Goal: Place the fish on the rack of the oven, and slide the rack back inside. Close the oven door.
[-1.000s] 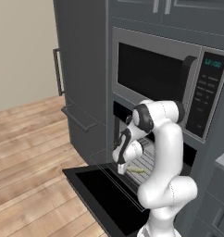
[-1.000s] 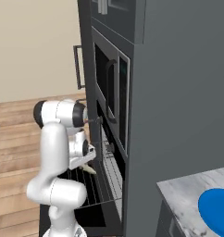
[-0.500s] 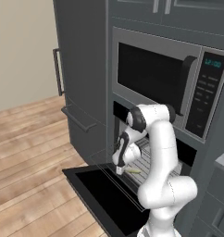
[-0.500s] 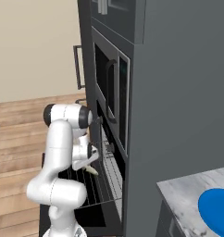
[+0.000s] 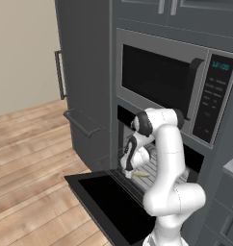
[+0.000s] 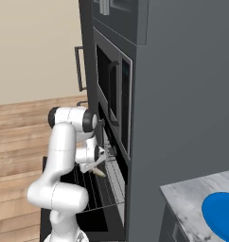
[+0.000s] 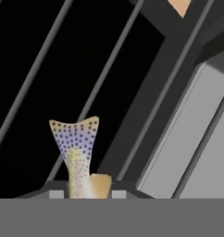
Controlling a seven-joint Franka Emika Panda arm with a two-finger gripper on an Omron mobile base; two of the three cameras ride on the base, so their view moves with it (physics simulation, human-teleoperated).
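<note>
The oven (image 5: 124,126) stands open below the microwave, and its door (image 5: 109,204) lies flat, black glass facing up. The wire rack (image 5: 119,178) (image 6: 101,193) is pulled out over the door. My gripper (image 5: 129,173) (image 6: 91,165) hangs just above the rack, shut on the small pale speckled fish (image 5: 140,175) (image 6: 99,172). In the hand view the fish (image 7: 78,152) sticks up between the fingertips, tail fin spread, over the rack's grey wires (image 7: 111,78). The fish looks level with the wires; I cannot tell if it touches them.
The microwave (image 5: 161,77) with its keypad sits right above the oven. A tall dark cabinet with a bar handle (image 5: 58,74) is to the left. A blue plate (image 6: 224,215) lies on the marble counter (image 6: 187,196) at the right. Wooden floor spreads left of the door.
The arm's elbow has swung a little toward the oven. The gripper and the fish have hardly moved over the rack.
</note>
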